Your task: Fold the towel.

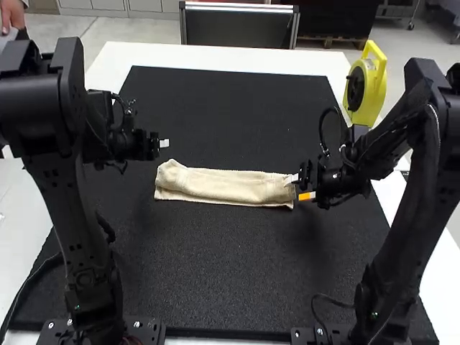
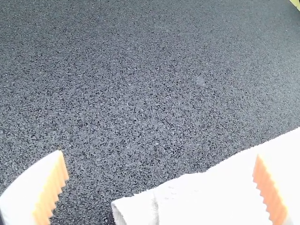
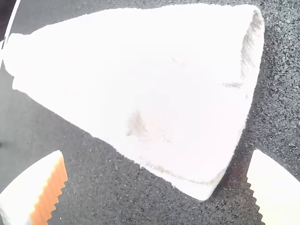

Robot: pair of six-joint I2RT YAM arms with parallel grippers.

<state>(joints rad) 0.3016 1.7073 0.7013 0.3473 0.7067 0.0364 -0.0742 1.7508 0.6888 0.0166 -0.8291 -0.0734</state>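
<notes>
White table: it (image 1: pixel 215 57) shows around a large mat.
Black textured mat: it (image 1: pixel 230 266) covers most of the tabletop, under the towel and both claws.
Black jointed arms: the left arm (image 1: pixel 72 223) stands at the high view's left, the right arm (image 1: pixel 402 251) at its right.
Cream terry towel: it (image 1: pixel 230 185) lies across the middle of the mat as a long, narrow folded strip, raised and a little rumpled at its left end. A lower layer peeks out along the near edge; at the right end the layers show, one corner curling into a small loop.
Yellow reel with a black hub: it (image 1: pixel 377 83) stands by the table's right edge, beyond the right arm.
Left claw: the left gripper (image 1: pixel 164 143) is over the mat near the towel's left end, fingers wide apart — nothing held.
Right claw: the right gripper (image 1: pixel 298 187) is at the towel's right end, also spread wide — no cloth gripped.
</notes>
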